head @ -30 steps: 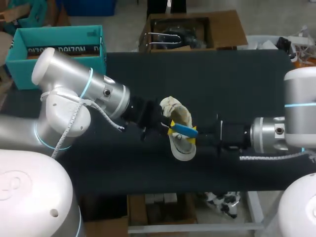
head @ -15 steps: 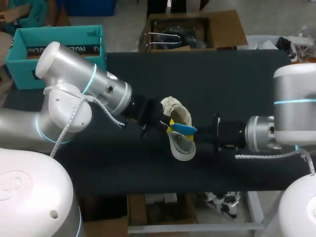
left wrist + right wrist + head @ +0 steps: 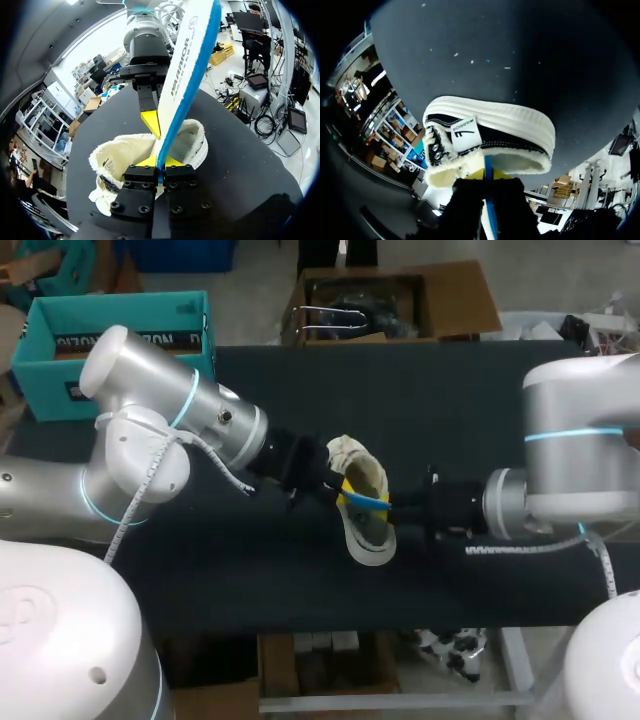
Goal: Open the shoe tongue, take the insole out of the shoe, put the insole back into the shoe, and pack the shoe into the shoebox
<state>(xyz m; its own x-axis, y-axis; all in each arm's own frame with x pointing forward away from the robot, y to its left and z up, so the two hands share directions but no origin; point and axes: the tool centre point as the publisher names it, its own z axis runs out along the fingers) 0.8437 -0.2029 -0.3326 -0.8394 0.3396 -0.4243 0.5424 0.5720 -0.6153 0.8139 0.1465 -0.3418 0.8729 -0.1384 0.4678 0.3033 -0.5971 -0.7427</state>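
Head view: the fleece-lined shoe (image 3: pixel 362 465) lies mid-worktop (image 3: pixel 480 410). The blue-edged insole (image 3: pixel 368 499) spans above it, with the left end effector (image 3: pixel 338 490) pinching one end and the right end effector (image 3: pixel 398 510) the other. The teal shoebox (image 3: pixel 110 340) stands at the far left corner.
Left wrist: the fingers are clamped on the insole, with the shoe beneath.
Right wrist: the insole's edge is gripped, with the shoe just ahead.

Dark lettering runs along the insole (image 3: pixel 186 65); a printed label (image 3: pixel 465 134) sits on the shoe (image 3: pixel 490 125) beneath it; the teal shoebox (image 3: pixel 60 315) well apart carries lettering.
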